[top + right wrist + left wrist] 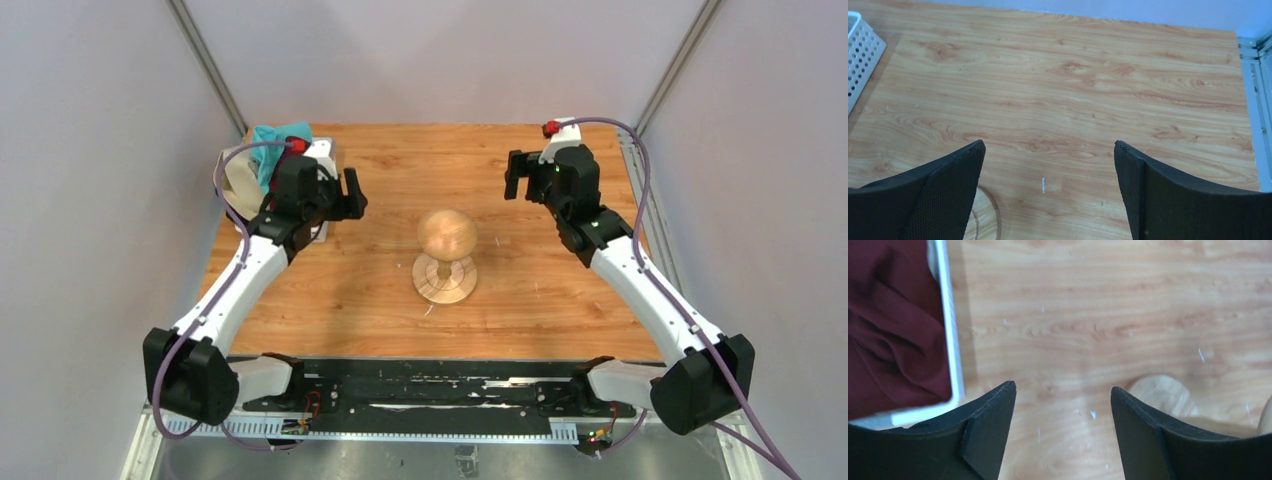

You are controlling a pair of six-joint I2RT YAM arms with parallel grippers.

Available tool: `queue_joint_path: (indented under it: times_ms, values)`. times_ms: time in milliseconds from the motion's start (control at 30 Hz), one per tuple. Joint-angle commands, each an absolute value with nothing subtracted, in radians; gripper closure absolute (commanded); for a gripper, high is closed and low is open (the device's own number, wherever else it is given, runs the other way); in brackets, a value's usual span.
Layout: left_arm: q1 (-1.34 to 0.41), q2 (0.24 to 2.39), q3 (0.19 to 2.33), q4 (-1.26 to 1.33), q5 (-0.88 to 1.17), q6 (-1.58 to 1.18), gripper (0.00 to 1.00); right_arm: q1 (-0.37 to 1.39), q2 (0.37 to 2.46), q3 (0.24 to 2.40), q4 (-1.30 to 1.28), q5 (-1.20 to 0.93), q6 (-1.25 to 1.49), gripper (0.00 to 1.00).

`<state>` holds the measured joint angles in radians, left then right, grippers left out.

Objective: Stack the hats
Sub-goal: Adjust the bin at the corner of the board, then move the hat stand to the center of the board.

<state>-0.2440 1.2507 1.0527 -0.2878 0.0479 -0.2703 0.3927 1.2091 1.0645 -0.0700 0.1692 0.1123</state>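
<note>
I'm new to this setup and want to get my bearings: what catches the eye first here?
A bare wooden stand sits central on the table, no hat on it. At far left, the white basket holds a bunched teal hat and a maroon hat. The left gripper and right gripper hover open and empty.

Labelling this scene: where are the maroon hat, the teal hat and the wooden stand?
maroon hat (893, 325): left wrist view, creased fabric.
teal hat (272, 138): top external view, crumpled top.
wooden stand (447, 234): top external view, domed head.
</note>
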Motion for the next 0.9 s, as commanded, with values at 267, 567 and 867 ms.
queue_joint_path:
  times_ms: [267,567,867]
  values:
    - [-0.38,0.958,0.775,-0.351,0.122,-0.395,0.21,0.341,1.282,1.202,-0.1,0.185,0.109,0.01]
    - [-0.599,0.901,0.646,-0.295,0.113,-0.507,0.12,0.324,1.305,1.21,-0.088,0.172,0.115,0.01]
    - [-0.831,0.976,0.556,-0.118,0.106,-0.61,0.06,0.288,1.307,1.208,-0.078,0.144,0.129,0.01]
